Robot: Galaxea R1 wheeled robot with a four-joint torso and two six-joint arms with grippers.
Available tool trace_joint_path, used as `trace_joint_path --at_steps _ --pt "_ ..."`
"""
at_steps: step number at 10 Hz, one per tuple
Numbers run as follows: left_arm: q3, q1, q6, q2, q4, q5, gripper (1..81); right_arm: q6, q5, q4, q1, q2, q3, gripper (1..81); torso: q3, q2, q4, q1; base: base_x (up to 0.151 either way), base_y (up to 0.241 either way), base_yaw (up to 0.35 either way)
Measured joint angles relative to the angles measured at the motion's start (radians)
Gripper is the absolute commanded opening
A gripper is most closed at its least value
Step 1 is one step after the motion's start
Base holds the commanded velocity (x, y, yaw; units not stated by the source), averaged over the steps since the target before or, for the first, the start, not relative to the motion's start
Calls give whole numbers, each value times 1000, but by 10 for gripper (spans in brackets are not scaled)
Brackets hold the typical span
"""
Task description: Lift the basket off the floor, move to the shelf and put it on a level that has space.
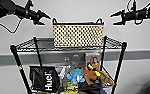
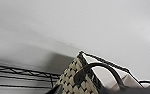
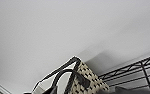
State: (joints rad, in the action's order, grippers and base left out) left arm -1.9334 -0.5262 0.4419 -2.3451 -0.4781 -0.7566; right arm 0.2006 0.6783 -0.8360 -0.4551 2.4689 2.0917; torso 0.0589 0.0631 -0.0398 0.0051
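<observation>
Black wire-grid shelf on four posts carries the cream woven rectangular basket upright on its top level, against the pale wall. The left gripper and right gripper hang just beside the basket's ends, jaws parted, empty, touching nothing.

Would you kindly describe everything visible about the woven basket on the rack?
The basket is rectangular, cream woven with a dark dotted pattern, a dark rim and a small black loop handle at each end. The wrist views show a pale lining inside. It stands upright and level on the top tier of the black wire shelf, roughly centred, against a light wall. Both the left gripper and right gripper are open, apart from it on either side, level with its rim.
</observation>
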Motion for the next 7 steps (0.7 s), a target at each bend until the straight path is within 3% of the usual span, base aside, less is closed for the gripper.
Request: trace_joint_path --at_steps 3,7 --pt "101 -31 0 169 4 -18 811 3 3 -2 -10 -122 -150 811 0 0 0 0 0 0 0" --pt "296 -64 0 358 5 -45 811 6 3 4 -26 -370 -300 811 0 0 0 0 0 0 0"
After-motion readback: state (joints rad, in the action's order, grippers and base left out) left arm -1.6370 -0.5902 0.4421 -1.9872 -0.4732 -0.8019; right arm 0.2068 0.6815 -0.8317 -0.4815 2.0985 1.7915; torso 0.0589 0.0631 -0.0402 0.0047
